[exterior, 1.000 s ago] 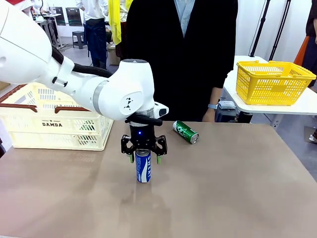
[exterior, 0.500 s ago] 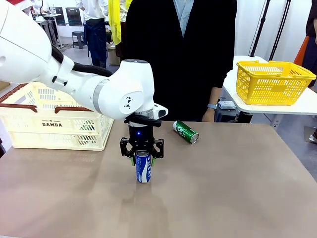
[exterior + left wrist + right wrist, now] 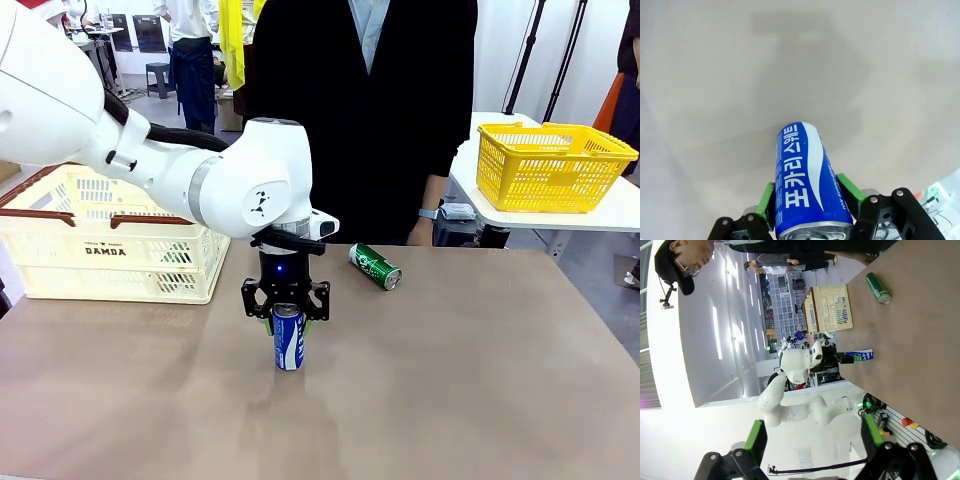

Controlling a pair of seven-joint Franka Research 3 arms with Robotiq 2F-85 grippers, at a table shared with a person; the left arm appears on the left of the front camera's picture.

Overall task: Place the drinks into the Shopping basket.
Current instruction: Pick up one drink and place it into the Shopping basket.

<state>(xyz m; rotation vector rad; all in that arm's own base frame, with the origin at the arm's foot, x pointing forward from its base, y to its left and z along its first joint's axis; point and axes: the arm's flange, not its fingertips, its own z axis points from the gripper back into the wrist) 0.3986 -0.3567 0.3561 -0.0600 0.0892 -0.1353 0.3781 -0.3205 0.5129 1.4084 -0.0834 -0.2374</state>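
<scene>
A blue-and-white drink can [image 3: 288, 346] stands upright on the brown table, a little left of centre. My left gripper [image 3: 287, 318] comes down from above and is shut on its upper part. In the left wrist view the green pads [image 3: 847, 187] press both sides of the can [image 3: 805, 175]. A green can [image 3: 375, 266] lies on its side farther back, also seen in the right wrist view [image 3: 878, 288]. The cream Shopping basket [image 3: 60, 262] sits at the back left. My right gripper [image 3: 812, 437] is open, held off the table, with nothing between its fingers.
A person in dark clothes [image 3: 365, 120] stands at the far edge of the table. On a white side table at the back right rests a yellow mesh basket [image 3: 553, 165]. Bare table surface stretches to the front and right.
The left gripper's fingers have closed from wide open onto the blue can after lowering slightly. The can still stands in the same spot.
</scene>
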